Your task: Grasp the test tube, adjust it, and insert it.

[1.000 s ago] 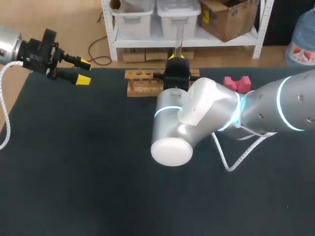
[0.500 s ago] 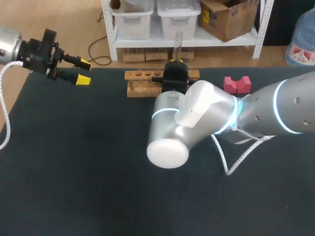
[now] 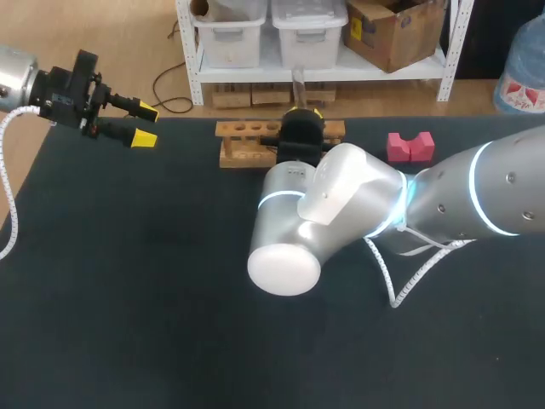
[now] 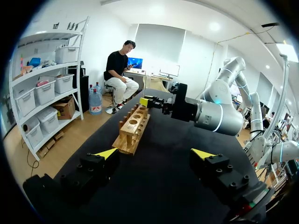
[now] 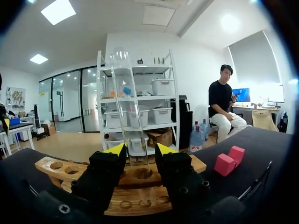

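Now my right gripper is letting go of the test tube, the two yellow tips opening on either side of its lower part. Most of the glass stands up above the fingers, close to upright with a slight lean. Gripping low like that left the long body free and let the rounded end lead the way down, which is what an insertion calls for.

Directly beneath the fingers lies the wooden rack, and one of its holes sits just under the gap between the tips. I judge the tube is down in that hole. Its bottom end is hidden behind my fingers, so I cannot say how far it has entered the hole. Other holes lie further along the rack to one side of the gripper. Out past the other side, apart from the rack, stands a pink block, which plays no part in this step.

Grasping, adjusting and lowering look done, and letting the tube go is what remains.

My left gripper hangs with its fingers wide apart and empty. It is well away from the rack over the far left corner of the table, clear of the right arm's working room.
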Motion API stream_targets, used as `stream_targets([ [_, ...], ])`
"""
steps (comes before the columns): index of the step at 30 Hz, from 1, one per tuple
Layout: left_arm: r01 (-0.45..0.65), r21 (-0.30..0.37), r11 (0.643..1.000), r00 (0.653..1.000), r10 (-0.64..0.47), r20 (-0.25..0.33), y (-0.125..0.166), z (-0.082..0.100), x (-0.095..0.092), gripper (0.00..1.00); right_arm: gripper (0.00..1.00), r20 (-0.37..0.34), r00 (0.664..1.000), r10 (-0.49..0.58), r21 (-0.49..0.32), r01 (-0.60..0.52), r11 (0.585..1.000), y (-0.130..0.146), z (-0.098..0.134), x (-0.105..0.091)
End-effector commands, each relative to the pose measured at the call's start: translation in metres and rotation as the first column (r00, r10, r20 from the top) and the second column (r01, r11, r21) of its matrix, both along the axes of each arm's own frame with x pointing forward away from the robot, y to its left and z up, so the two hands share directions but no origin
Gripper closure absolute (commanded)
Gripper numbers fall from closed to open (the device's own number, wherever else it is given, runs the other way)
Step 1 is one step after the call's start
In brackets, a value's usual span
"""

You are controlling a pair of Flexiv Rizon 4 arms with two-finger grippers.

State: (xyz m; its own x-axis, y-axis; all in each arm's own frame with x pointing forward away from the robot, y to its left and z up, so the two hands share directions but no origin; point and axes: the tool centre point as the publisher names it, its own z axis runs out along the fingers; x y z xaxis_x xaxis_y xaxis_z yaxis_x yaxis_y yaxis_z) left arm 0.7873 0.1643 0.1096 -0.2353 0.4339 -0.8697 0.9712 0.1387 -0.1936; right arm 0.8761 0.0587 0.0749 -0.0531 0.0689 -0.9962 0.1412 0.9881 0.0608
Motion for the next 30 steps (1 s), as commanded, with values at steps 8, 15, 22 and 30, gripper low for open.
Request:
stream_targets([
  [8, 0.002, -0.001, 1.0, 1.0, -0.002, 0.002, 0.001, -0.001, 0.0, 0.0, 0.31, 0.005, 1.0, -0.015, 0.002, 0.015, 1.0, 0.001, 0.001, -0.004],
  [15, 0.002, -0.001, 1.0, 1.0, -0.002, 0.002, 0.001, -0.001, 0.0, 0.0, 0.0, 0.009, 1.0, -0.027, 0.004, 0.027, 1.0, 0.002, 0.008, -0.008],
  [22, 0.002, -0.001, 1.0, 1.0, -0.002, 0.002, 0.001, -0.001, 0.0, 0.0, 0.0, 0.016, 0.999, -0.045, -0.002, 0.046, 0.999, 0.001, 0.018, -0.017],
  [30, 0.002, -0.001, 1.0, 1.0, -0.002, 0.002, 0.001, -0.001, 0.0, 0.0, 0.0, 0.021, 0.997, -0.068, -0.014, 0.069, 0.998, -0.003, 0.035, -0.031],
])
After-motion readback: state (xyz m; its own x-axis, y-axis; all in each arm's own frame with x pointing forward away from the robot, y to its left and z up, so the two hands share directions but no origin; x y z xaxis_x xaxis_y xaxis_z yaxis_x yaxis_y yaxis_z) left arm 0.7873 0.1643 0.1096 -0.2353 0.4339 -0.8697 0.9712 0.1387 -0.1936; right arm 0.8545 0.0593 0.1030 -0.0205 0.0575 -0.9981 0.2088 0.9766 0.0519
